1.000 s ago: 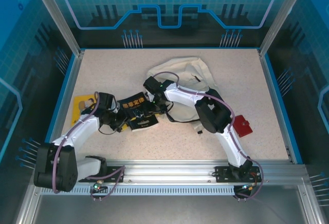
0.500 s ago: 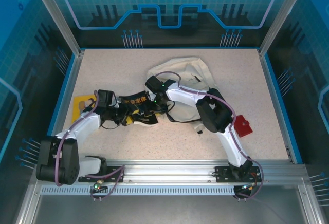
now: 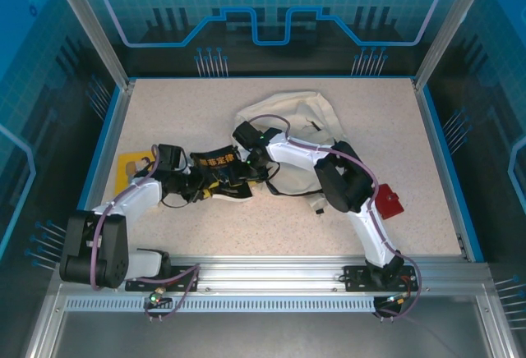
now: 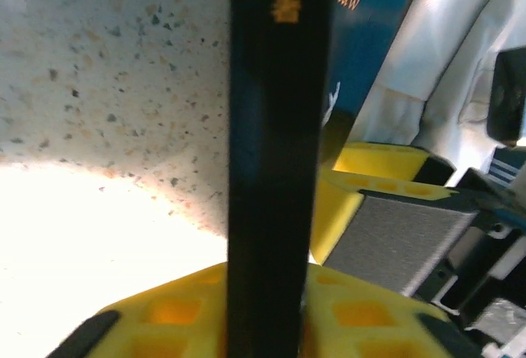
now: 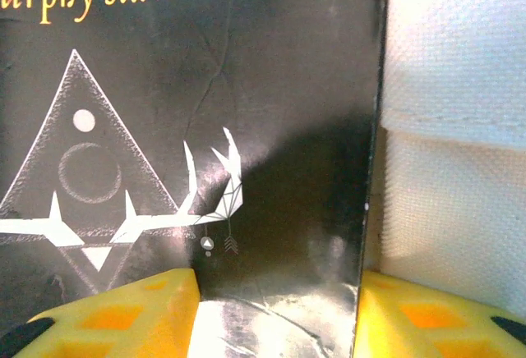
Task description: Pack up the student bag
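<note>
Top: student bag (image 3: 300, 110) on the worktop (image 3: 164, 103) just beyond the right hand (image 3: 251, 169), black book (image 3: 220, 171) between it and the left hand (image 3: 197, 187). Left wrist: left hand clamped on the book's edge. Right wrist: right hand open over the cover, bag cloth beside it.

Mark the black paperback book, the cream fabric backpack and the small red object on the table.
Black paperback book (image 5: 271, 87): right wrist view, front cover, right of the triangle drawing.
Cream fabric backpack (image 3: 292, 105): top external view, bare fabric beyond the arms.
Small red object (image 3: 389, 202): top external view, its top face.
</note>
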